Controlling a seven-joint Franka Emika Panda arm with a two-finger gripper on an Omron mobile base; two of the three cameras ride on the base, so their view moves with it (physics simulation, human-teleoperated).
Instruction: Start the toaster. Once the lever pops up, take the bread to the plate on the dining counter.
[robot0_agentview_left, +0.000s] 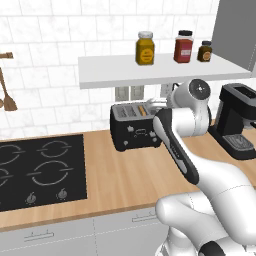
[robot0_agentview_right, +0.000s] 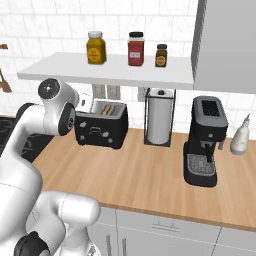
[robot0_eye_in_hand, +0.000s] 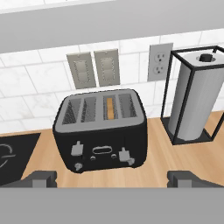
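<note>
Wooden desk (robot0_eye_in_hand: 153, 162), lower frame: black toaster (robot0_eye_in_hand: 100, 131) at hand-view centre, below the wall switches, with a paper-towel roll (robot0_eye_in_hand: 194, 103) at right. Bread (robot0_eye_in_hand: 110, 108) stands in the toaster's third slot from the left. Fingers (robot0_eye_in_hand: 116, 178) spread fully wide at bottom edge, holding nothing, short of the toaster.

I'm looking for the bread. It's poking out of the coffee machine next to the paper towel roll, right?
Not quite. The bread sits in a slot of the toaster, not the coffee machine. The hand view shows the tan slice in a slot on the toaster's right side. The toaster does stand next to the paper towel roll.
</note>
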